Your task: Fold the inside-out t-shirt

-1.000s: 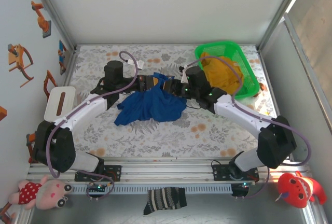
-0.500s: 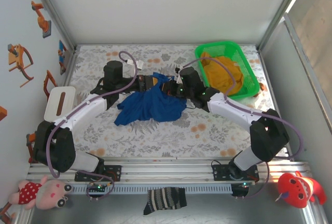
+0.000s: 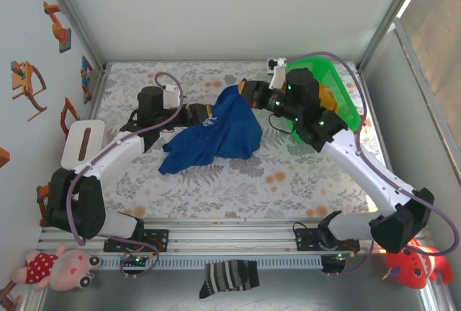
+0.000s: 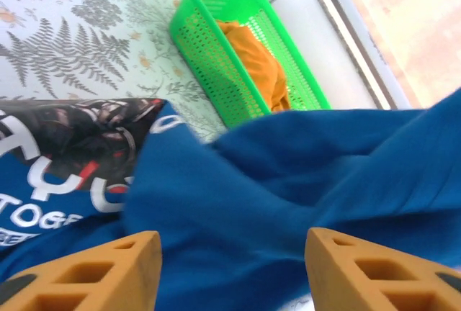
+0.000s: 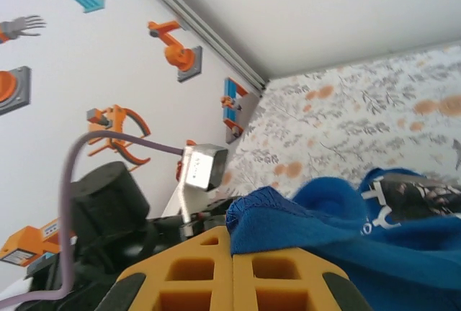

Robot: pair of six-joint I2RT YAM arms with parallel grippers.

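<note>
The left arm point(image 3: 115, 149) runs from its near-left base along the table point(image 3: 288, 174), elbow bent, forearm low and pointing right. The left gripper point(image 3: 196, 114) sits at the t-shirt's point(image 3: 216, 134) left edge. In the left wrist view its fingers point(image 4: 108, 268) stand apart, with blue cloth lying just ahead of them. White print there reads "TOGE", the rest cut off, beside a dark printed patch.

The t-shirt lies mid-table. Its near-left part is bunched on the surface and its far-right corner is pulled up.

The right gripper point(image 3: 248, 91) has its fingers together, clamped on that raised hem. The right arm point(image 3: 360, 160) rises from its near-right base and reaches far and left, above the green basket point(image 3: 346, 106) holding a mustard garment point(image 4: 256, 59).
</note>
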